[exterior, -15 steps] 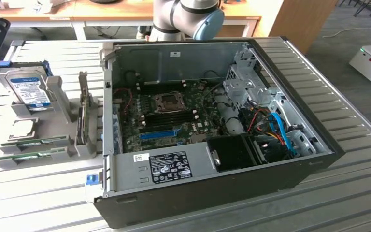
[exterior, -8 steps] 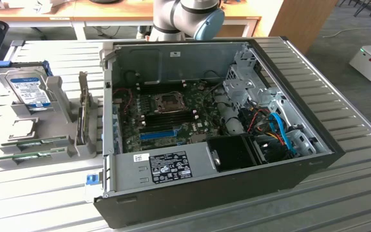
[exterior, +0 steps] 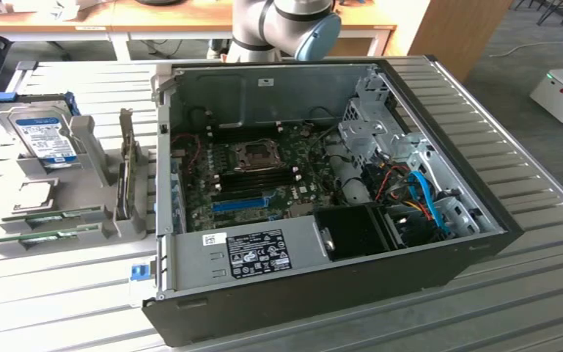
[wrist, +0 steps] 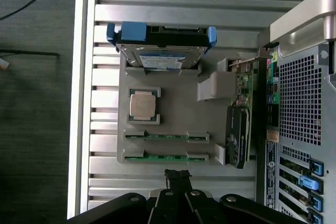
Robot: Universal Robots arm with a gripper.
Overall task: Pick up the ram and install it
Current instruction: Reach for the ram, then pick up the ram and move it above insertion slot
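Ram sticks [wrist: 165, 136], two thin green circuit boards, sit slotted in a grey plastic holder [wrist: 178, 114] by the worktop's [exterior: 56, 293] edge at the exterior view's left. Black gripper [wrist: 177, 174], closed and empty, hovers near them; an open black computer case [exterior: 360, 293] stands beside the holder.

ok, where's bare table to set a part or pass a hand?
Free: slatted table between the parts holder and the near edge; also the strip on the exterior view's right of the PC case. Crowded: holder-to-case gap, inside the case.
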